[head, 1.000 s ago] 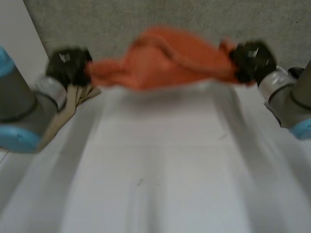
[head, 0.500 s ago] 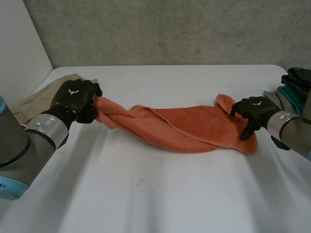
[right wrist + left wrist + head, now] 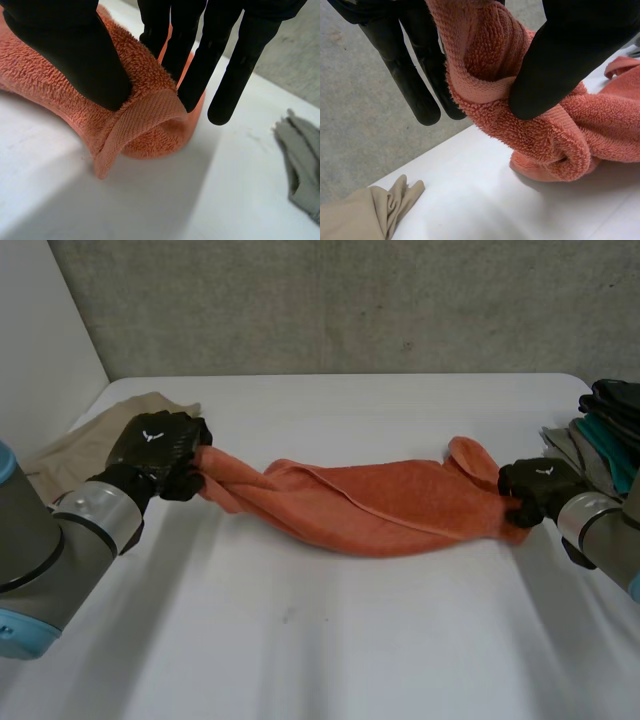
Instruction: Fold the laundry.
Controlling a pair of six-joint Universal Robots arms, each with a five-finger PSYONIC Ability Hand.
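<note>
Towel: the orange towel (image 3: 370, 505) lay bunched in a long strip across the white table (image 3: 330, 640).
Left hand: the left hand (image 3: 155, 447) pinched one twisted end between thumb and fingers.
Right hand: the right hand (image 3: 538, 486) pinched the opposite hemmed end.
Nearby: a beige garment (image 3: 78, 442) lay beside the left hand, and stacked clothes (image 3: 612, 420) beside the right.

A white desk (image 3: 330, 640) stands against a rough grey wall (image 3: 330, 300). A crumpled beige cloth (image 3: 75, 445) lies at the desk's left edge. At the right edge sits a pile of cloths (image 3: 608, 430): black on top, then teal, then grey.
</note>
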